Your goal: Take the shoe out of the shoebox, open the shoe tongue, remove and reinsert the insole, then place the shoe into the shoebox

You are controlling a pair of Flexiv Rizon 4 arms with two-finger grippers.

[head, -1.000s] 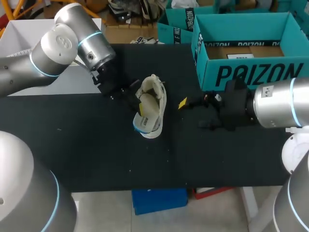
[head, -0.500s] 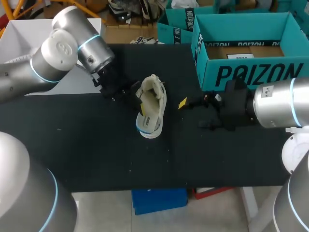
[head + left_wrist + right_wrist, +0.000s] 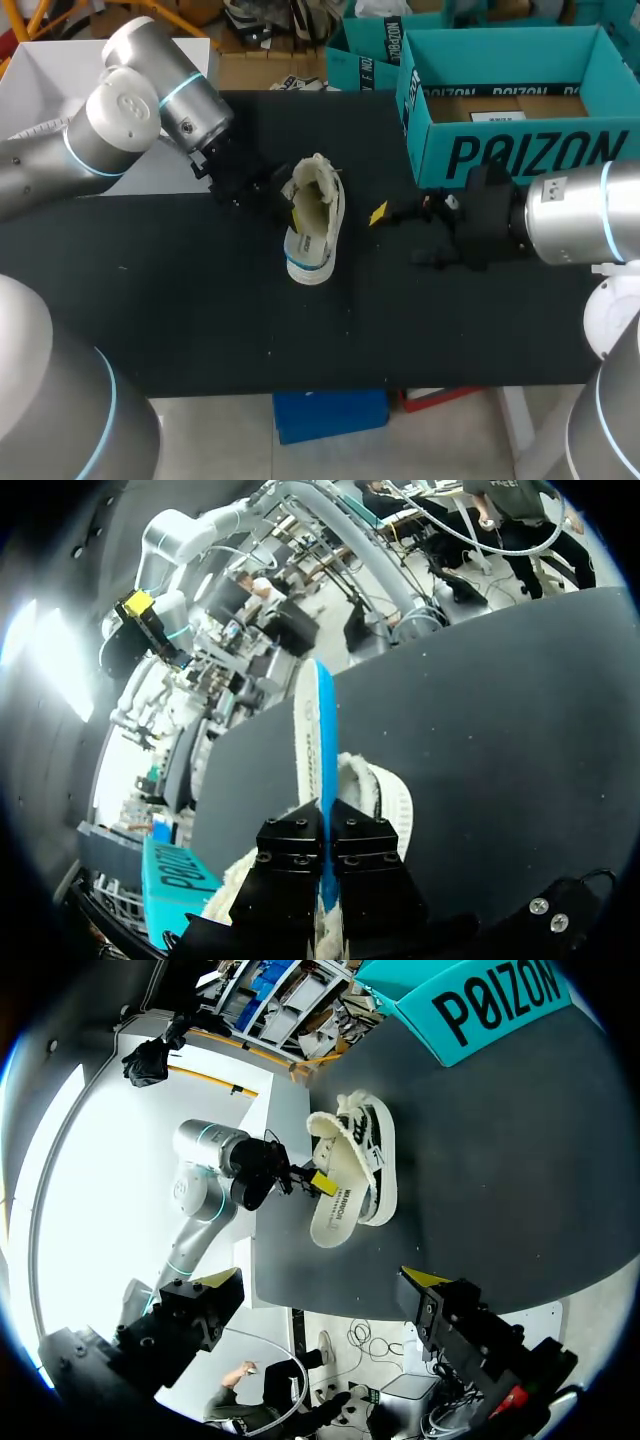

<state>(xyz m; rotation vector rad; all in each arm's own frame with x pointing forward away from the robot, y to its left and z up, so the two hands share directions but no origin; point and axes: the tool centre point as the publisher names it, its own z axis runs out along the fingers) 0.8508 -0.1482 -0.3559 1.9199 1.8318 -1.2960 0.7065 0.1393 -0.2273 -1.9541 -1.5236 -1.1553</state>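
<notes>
Head view: the left gripper is against the opening of the shoe. The right gripper hangs beside the shoe, with the shoebox behind it; it is open and empty.

Left wrist view: its fingers are clenched on the blue-edged insole, which juts ahead.

Right wrist view: the shoe lies well ahead.

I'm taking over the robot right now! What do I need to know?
Grippers: the left gripper is shut on the insole, at the shoe. The right gripper is beside the shoe, holding nothing I can see.
Things: the shoe lies on the table, out of the shoebox.
Done: shoe taken out. I cannot tell whether the insole is coming out or going back.
Left: seat the insole, then put the shoe into the shoebox.
</notes>
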